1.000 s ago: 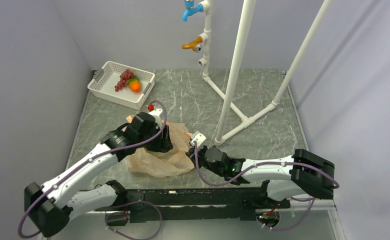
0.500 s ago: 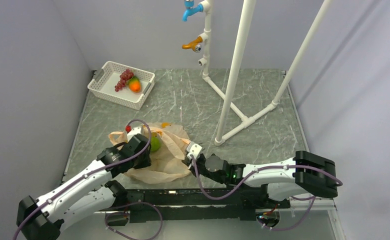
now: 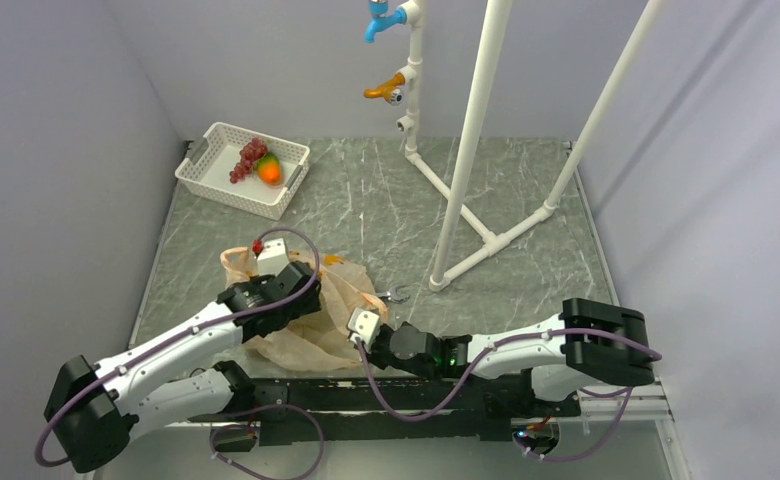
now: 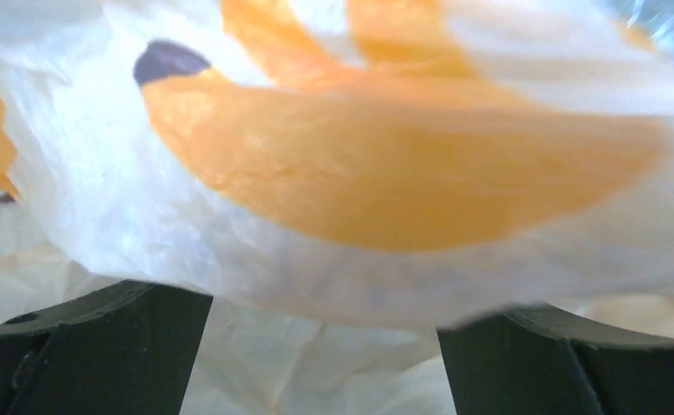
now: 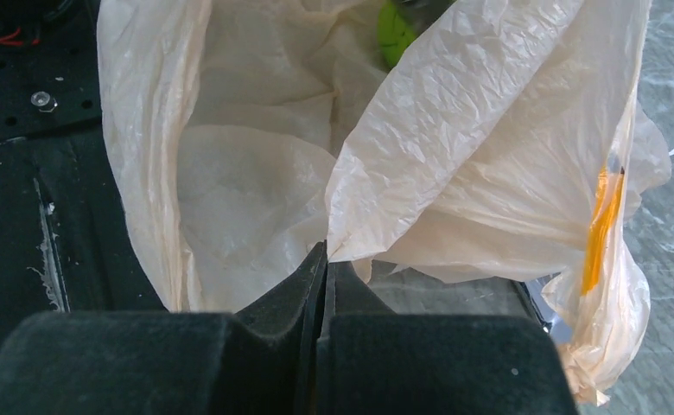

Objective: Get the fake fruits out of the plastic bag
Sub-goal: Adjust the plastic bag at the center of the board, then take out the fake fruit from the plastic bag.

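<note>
The pale peach plastic bag [image 3: 311,335] lies crumpled at the table's near edge between both arms. My left gripper [image 3: 296,292] is open, its fingers [image 4: 92,346] wide apart and pressed against the bag film [image 4: 316,363]. An orange shape [image 4: 385,164] shows through the film; I cannot tell if it is a fruit. My right gripper [image 5: 327,255] is shut on the bag's edge [image 5: 454,130] and holds the mouth open. It sits at the bag's near right side [image 3: 358,322]. A green fruit [image 5: 394,33] shows deep inside the bag.
A white mesh basket [image 3: 206,150] at the back left holds a grape bunch [image 3: 249,155] and an orange and green fruit [image 3: 269,170]. A wrench [image 3: 391,294] lies right of the bag. A white pipe frame [image 3: 466,150] with blue and orange taps stands at the back.
My right gripper has pulled the bag's edge left and nearer, uncovering the wrench. My left gripper dropped lower into the bag; the green fruit seen beside it earlier is hidden in the top view.
</note>
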Controlling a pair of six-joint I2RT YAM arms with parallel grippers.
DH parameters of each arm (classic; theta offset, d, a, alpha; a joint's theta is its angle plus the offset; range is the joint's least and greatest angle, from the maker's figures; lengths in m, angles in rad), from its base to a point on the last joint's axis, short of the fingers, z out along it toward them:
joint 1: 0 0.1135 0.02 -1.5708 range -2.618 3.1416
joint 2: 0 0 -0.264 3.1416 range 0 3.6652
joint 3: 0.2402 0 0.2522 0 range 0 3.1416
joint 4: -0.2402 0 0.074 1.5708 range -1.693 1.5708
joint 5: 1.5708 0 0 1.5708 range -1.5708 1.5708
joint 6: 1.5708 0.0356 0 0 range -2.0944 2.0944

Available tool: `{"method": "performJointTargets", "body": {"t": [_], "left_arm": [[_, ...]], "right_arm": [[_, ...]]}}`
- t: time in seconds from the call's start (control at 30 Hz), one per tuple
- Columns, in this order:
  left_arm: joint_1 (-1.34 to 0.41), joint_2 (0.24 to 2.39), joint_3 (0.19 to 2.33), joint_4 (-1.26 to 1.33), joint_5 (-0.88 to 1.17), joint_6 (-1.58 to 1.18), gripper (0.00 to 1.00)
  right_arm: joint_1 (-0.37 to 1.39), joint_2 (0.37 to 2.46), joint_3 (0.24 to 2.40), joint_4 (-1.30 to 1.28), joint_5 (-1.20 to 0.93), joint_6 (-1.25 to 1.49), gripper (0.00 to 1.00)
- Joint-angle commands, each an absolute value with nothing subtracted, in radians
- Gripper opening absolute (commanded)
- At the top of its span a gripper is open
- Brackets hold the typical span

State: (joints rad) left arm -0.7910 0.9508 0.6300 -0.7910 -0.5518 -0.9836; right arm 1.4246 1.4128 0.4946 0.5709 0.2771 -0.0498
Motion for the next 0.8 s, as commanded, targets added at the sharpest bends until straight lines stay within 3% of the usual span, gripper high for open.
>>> {"method": "performJointTargets", "body": {"t": [0.0,0.3,0.4,0.53,0.77], "left_arm": [[-0.792,0.999,0.703,-0.664,-0.675,-0.914,0.98],[-0.713,1.131,0.673,-0.440,-0.579,-0.777,0.99],[-0.697,1.165,0.669,-0.386,-0.587,-0.734,0.95],[-0.694,1.217,0.673,-0.390,-0.567,-0.728,0.79],[-0.695,1.221,0.617,-0.395,-0.514,-0.774,0.78]], "right_arm": [[1.432,1.422,0.535,0.589,0.253,-0.070,0.00],[1.432,1.422,0.535,0.587,0.276,-0.068,0.00],[1.433,1.422,0.535,0.587,0.280,-0.068,0.00],[1.432,1.427,0.537,0.586,0.309,-0.063,0.00],[1.431,1.423,0.531,0.592,0.337,-0.055,0.00]]}}
